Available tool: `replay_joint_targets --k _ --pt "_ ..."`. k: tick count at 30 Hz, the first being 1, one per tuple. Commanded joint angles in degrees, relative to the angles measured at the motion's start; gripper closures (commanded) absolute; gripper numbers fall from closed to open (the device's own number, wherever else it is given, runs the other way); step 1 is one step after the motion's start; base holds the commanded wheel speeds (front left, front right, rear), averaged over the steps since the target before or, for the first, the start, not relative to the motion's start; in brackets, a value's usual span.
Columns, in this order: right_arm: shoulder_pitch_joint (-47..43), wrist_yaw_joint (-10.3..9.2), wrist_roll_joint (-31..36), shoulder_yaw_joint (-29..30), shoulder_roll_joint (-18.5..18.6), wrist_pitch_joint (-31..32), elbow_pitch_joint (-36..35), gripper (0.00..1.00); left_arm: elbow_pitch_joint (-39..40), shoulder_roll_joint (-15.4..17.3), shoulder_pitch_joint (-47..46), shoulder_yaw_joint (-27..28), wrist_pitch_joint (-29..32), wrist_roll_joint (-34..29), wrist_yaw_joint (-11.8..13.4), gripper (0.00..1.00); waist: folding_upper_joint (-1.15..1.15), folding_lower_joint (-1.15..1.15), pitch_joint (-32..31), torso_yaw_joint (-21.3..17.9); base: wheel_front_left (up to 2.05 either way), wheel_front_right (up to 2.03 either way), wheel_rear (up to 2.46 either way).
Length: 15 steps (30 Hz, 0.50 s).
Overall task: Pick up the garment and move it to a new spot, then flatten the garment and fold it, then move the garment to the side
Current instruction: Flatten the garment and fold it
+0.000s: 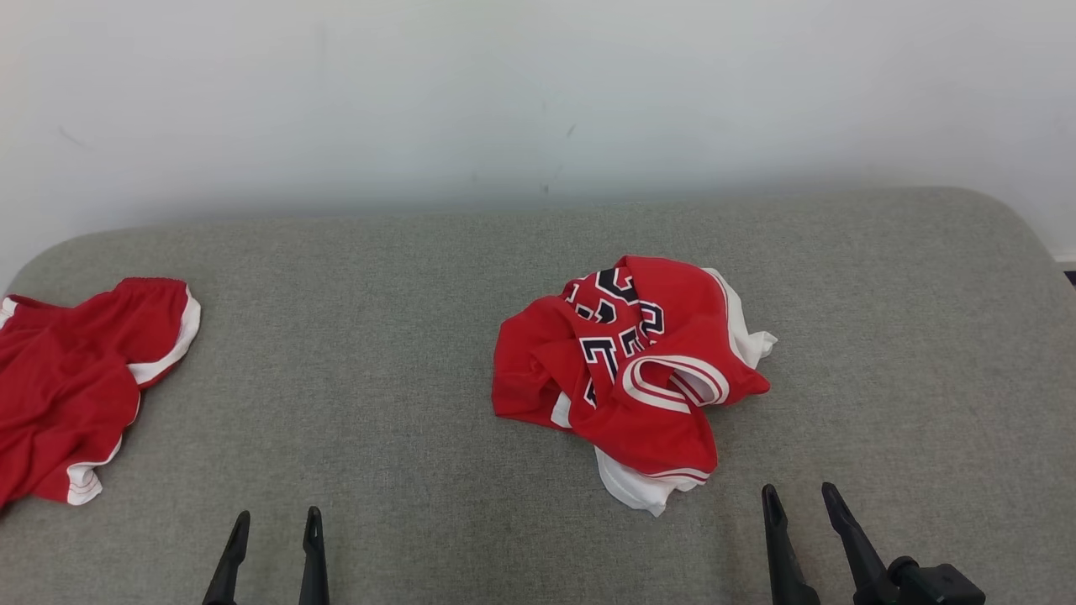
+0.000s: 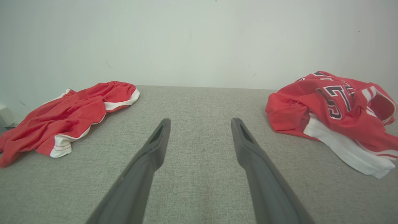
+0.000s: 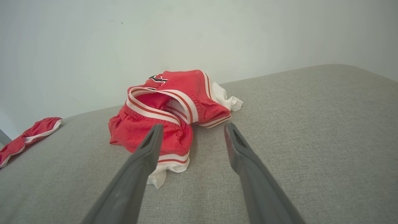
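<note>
The crumpled red jersey (image 1: 647, 412), trimmed in white with dark numerals, lies in a heap on the grey tabletop (image 1: 378, 336), at about 10 o'clock from the right tool (image 1: 799, 496) and 2 o'clock from the left tool (image 1: 276, 519). Both tools stand wide and hold nothing; the right tool's fingertips are just short of the jersey's near white hem. A pair of red shorts (image 1: 67, 378) with white edging lies well apart, at 10 o'clock from the left tool.

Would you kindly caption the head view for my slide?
Crumpled red jersey on grey surface, red shorts at left; left claw and right claw open, empty.
</note>
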<state>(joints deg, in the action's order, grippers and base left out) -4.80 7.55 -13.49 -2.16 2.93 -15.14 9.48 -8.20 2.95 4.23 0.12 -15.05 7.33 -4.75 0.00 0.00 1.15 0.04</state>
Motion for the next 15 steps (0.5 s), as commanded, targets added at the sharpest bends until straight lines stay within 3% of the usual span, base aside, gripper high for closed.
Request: replay_joint_targets --k 1,15 --pt "-0.3 -0.12 0.3 -0.1 -0.1 0.0 0.0 0.0 0.0 -0.1 -0.2 0.1 -0.2 0.6 0.1 0.0 0.0 0.0 0.0 -0.1 0.0 0.0 0.0" --pt "-0.6 -0.12 0.4 -0.2 -0.1 0.0 -0.2 0.0 0.1 -0.1 -0.1 0.1 -0.2 0.6 0.5 0.0 0.0 0.0 0.1 0.0 0.0 0.0 0.0"
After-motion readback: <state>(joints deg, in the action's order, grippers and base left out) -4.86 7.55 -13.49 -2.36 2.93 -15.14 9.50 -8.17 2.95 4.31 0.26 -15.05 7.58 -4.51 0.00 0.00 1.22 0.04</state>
